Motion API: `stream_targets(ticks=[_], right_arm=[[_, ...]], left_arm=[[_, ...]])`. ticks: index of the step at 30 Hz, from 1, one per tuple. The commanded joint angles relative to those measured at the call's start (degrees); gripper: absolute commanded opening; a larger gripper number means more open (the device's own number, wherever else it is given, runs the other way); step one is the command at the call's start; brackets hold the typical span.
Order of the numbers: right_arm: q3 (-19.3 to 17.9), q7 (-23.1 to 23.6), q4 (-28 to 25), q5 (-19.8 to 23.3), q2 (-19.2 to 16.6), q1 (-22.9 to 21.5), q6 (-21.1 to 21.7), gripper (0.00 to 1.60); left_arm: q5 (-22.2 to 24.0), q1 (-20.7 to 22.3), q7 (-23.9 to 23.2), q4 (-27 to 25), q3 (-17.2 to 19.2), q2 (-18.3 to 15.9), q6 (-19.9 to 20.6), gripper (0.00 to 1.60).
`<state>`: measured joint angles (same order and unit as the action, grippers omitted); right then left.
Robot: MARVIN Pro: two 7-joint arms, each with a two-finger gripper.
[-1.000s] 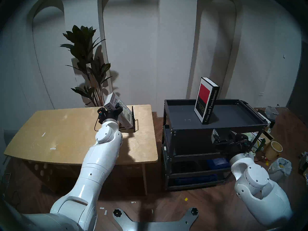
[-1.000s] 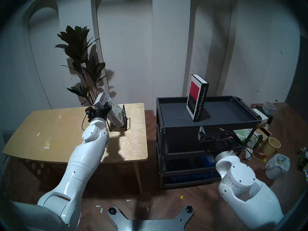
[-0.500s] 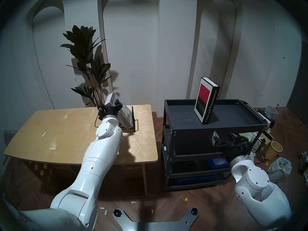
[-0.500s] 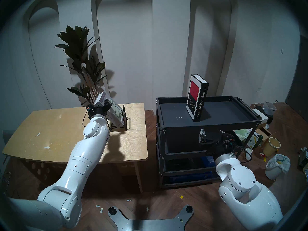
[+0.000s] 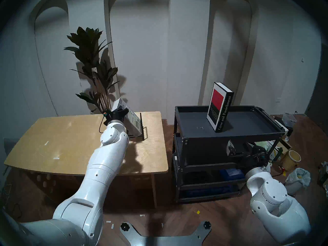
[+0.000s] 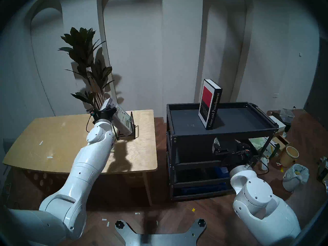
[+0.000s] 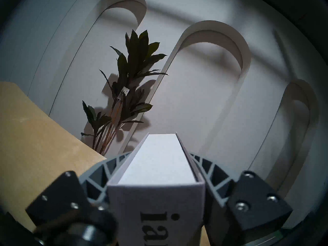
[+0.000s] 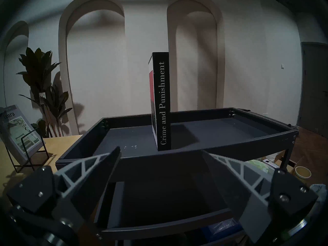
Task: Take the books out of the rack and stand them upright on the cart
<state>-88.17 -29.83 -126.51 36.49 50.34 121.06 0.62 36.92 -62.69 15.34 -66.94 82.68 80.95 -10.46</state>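
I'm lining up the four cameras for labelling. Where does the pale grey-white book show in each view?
Head stereo left: pale grey-white book left of centre, tilted in the rack.
Head stereo right: same place.
Left wrist: bottom centre, between the left gripper fingers.
Right wrist: far left edge.
Shared landmark: the potted plant behind it.

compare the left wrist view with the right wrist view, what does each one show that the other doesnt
Only the left wrist view shows the left claw shut on the pale book, its top edge seen close up.

Only the right wrist view shows the black book upright on the cart, the wire rack around the pale book's cover, and the open, empty right claw.

Both show the pale book, plant, wooden table and arched wall.
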Motion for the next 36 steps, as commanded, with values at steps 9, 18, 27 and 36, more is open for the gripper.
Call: stream_targets(ticks=[9,18,27,36], right_arm=[[1.07,2.04,-1.04,-0.52,-0.21,-1.53,-1.49,1.60],[4.69,4.23,-0.29,-4.67,-2.03,-5.30,-1.01,1.60],[11.85,7.33,0.06,-11.55,-3.11,-11.11,-0.50,1.60],[19.06,9.61,2.88,-18.76,-1.72,-17.15,-0.27,1.60]], left_arm=[[-0.09,-1.78,0.38,-9.43,0.11,-0.71,0.44,0.00],[-3.22,-1.19,3.33,-15.18,-1.15,-0.24,0.33,0.00],[-7.31,-0.16,7.26,-21.39,-5.08,0.47,1.29,0.00],[-11.20,-0.89,10.57,-27.98,-8.79,0.39,4.21,0.00]])
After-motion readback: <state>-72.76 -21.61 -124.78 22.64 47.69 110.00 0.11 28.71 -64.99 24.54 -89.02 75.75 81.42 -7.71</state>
